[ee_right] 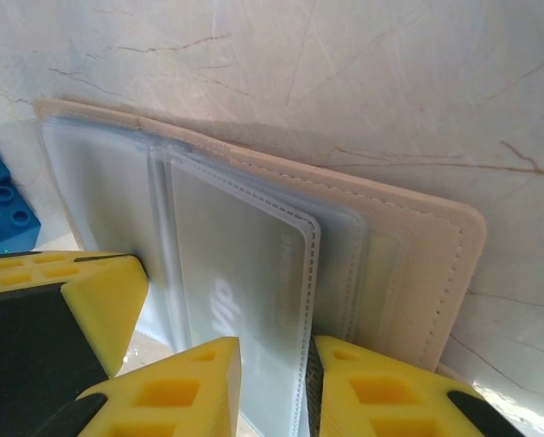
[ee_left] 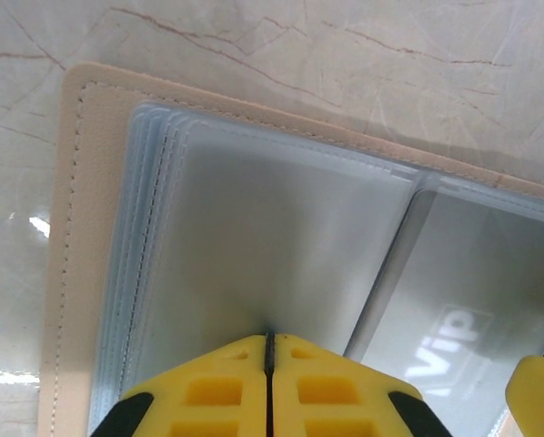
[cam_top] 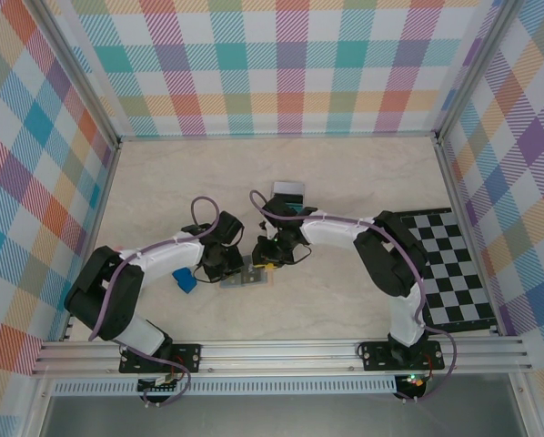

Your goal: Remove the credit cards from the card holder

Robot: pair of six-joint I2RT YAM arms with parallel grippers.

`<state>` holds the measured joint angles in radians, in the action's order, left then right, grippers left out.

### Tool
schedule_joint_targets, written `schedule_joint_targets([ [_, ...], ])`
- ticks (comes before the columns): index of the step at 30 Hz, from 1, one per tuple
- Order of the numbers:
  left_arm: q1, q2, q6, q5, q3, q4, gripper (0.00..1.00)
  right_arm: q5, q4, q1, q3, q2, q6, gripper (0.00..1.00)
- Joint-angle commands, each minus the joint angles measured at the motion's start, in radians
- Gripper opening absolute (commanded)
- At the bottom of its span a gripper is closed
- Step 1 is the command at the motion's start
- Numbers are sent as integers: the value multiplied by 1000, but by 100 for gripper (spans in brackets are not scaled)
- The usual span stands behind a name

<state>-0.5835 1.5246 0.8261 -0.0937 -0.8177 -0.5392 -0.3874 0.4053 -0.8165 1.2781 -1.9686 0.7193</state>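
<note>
The card holder (cam_top: 246, 277) lies open on the marble table between both grippers, tan outside (ee_left: 79, 228) with clear sleeves inside. My left gripper (ee_left: 268, 339) is shut, its yellow tips over the face of the left stack of sleeves. My right gripper (ee_right: 274, 378) stands partly open astride a raised sleeve that holds a pale grey card marked VIP (ee_right: 236, 291), with one finger on each side. That VIP card (ee_left: 454, 337) also shows in the left wrist view. A grey card (cam_top: 287, 191) and a teal one (cam_top: 291, 208) lie on the table behind the right arm.
A small bright-blue block (cam_top: 185, 280) sits just left of the holder, also visible as a studded brick (ee_right: 4, 205). The black-and-white checkered mat (cam_top: 454, 273) covers the table's right side. Plaid walls enclose the work area.
</note>
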Motion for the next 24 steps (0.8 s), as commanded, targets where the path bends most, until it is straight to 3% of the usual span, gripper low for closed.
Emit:
schedule_joint_targets([
  [1, 12, -29, 2, 10, 21, -53, 6, -94, -91, -9, -5, 16, 14, 26],
  [15, 158, -203, -44, 5, 54, -141, 17, -258, -304, -9, -56, 41, 78, 27],
  [24, 260, -353, -63, 123, 27, -308, 23, -314, -370, -34, -3, -21, 97, 36],
])
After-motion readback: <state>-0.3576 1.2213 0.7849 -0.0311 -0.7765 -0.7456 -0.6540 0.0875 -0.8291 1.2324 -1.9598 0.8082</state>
